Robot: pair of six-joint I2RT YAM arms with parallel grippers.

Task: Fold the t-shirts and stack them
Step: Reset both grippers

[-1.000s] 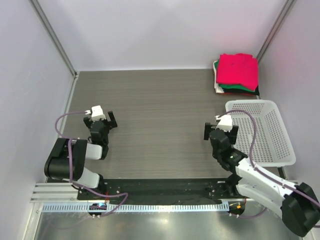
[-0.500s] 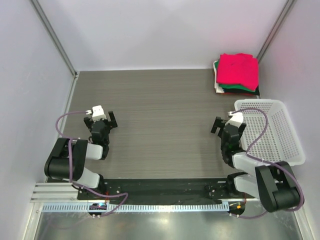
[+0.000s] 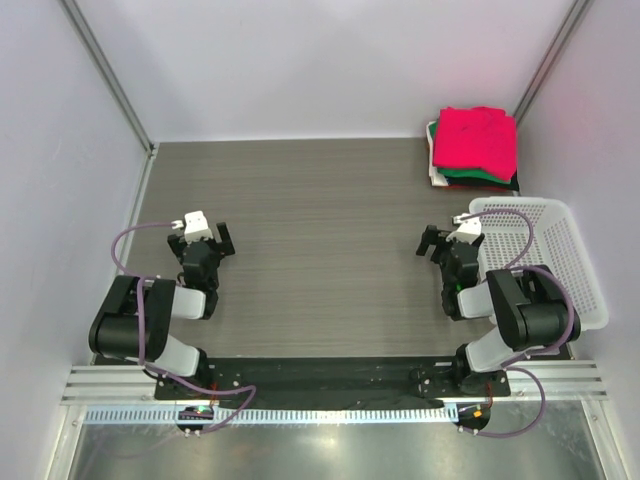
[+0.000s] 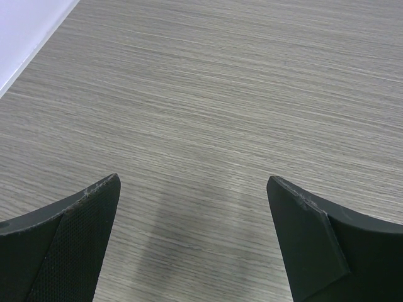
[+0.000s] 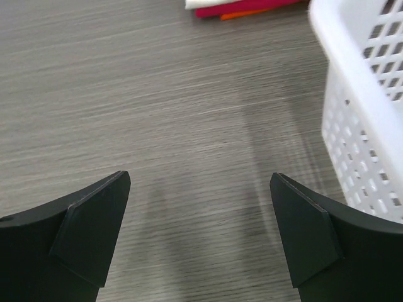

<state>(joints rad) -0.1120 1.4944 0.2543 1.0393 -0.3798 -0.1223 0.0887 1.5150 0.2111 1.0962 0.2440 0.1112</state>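
Right jaws back; t-shirts (image 3: 474, 140) (stacked) beyond

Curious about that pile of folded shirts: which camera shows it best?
The top external view: the pile of folded shirts shows whole from above, red-pink on top, green and white edges beneath. The right wrist view catches only a thin strip of its edge at the frame's top. The left wrist view shows none of it.
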